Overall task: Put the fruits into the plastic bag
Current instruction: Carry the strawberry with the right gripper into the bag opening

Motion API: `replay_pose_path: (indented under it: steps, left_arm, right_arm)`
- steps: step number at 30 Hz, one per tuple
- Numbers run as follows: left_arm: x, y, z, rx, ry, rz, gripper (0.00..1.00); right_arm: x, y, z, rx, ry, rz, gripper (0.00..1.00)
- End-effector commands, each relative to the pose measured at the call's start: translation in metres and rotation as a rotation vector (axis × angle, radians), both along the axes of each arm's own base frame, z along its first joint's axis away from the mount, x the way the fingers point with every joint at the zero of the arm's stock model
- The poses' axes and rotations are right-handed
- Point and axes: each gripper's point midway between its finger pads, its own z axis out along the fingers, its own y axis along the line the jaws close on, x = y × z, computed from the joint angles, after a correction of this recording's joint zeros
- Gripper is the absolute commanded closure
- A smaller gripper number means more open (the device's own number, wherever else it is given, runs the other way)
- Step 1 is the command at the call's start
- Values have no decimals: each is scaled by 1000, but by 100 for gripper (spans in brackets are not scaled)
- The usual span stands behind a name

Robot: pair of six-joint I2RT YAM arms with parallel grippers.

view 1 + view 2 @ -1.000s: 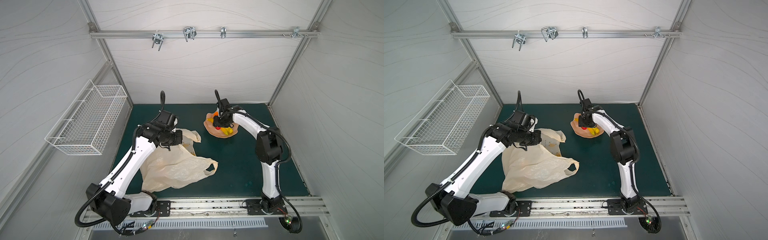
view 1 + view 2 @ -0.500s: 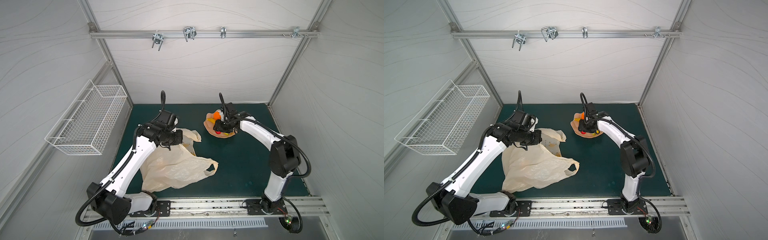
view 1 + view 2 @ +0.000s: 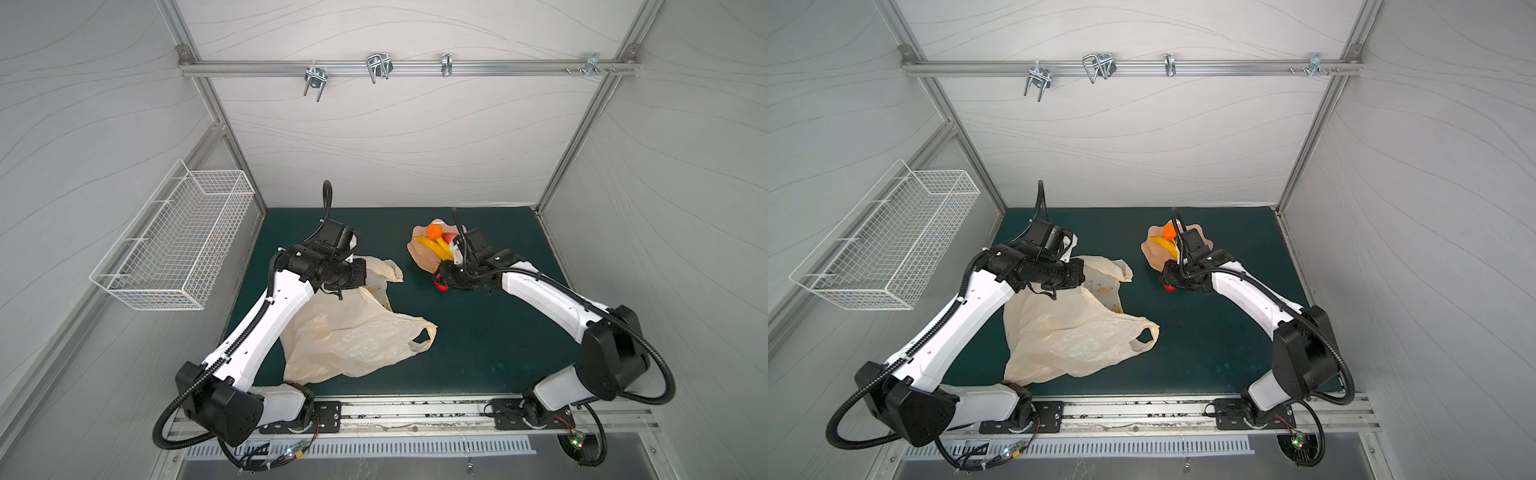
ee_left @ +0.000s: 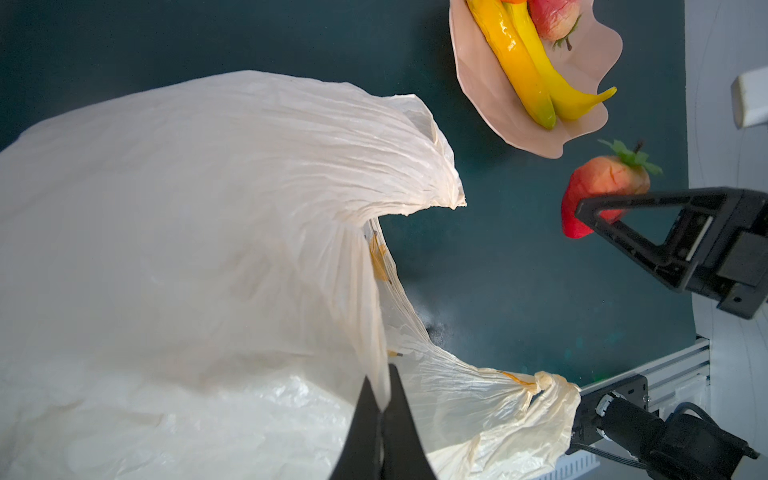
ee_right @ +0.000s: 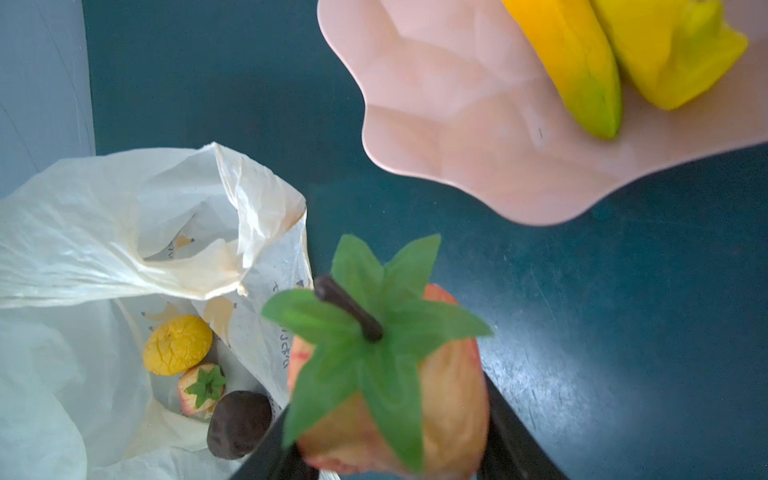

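Green tabletop below. My right end effector pinches a strawberry and has swung off the pink bowl, where it hovered a second ago, but is still beside it, so I judge the carry to the plastic bag comes next. My left end effector, pressed together on the bag's rim, holds its mouth open. Three fruits lie inside; bananas and an orange wait in the bowl.

Cream bag, pink bowl, 2 yellow bananas, red green-topped strawberry, teal mat.
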Motion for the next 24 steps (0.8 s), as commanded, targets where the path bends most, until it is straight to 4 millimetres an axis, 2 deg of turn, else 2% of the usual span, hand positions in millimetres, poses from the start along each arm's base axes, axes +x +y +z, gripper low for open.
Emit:
replay_pose_path:
  steps: [1,7,15,19,24]
  left_arm:
    - [12,-8,21,-35,-65,-17,100]
    - [12,-10,21,-43,-62,-21,100]
    - [13,-12,22,-48,-59,-29,100]
    - [13,-13,23,-49,-62,-31,100]
    - [14,-13,24,-50,-64,-34,100]
  right_arm:
    - [-15,4,13,100,9,-19,74]
    - [-41,7,6,242,47,-32,73]
    - [-45,16,2,334,73,-41,73]
    - [-42,27,4,395,88,-30,73]
    - [-43,56,11,506,120,22,74]
